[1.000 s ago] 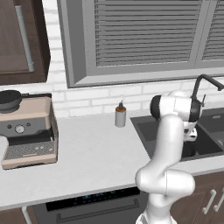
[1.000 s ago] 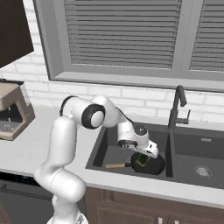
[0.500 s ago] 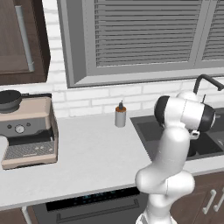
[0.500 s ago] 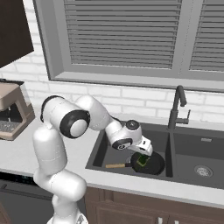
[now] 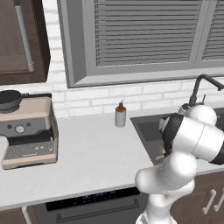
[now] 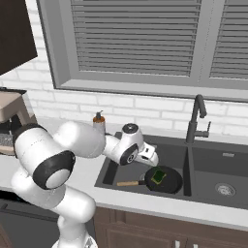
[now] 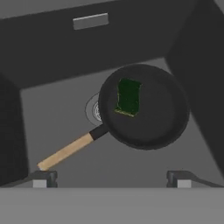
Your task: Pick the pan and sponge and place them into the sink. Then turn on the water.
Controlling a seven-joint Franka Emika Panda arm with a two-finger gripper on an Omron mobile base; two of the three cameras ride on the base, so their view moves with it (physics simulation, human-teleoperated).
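You see one dark grey double-basin sink [image 6: 107, 177] set into the light counter [image 5: 87, 166], with two basins side by side. The right basin shows one round steel drain [image 6: 224, 189]; in the hand view a second drain [image 7: 94, 110] in the left basin is partly covered by the pan. One tall slim dark tap [image 6: 195, 119] stands behind the divider between the basins.

On the counter to the left you find one coffee machine [image 5: 27, 131] carrying one dark pot-like vessel [image 5: 9, 99] on top. One small soap dispenser bottle [image 5: 120, 115] stands near the back wall, just beside the sink's left rim.

One black frying pan [image 7: 144, 107] lies flat on the floor of the left basin. Its single light wooden handle [image 7: 66, 151] points toward the basin's left front in the right base view.

One green sponge [image 7: 128, 96] rests inside the pan, on the pan's flat bottom, off centre.

The gripper [image 7: 109, 177] hangs above the left basin, apart from the pan and sponge. You see its two fingertips [image 7: 43, 177] spread wide at the lower edge of the hand view, with nothing between them.
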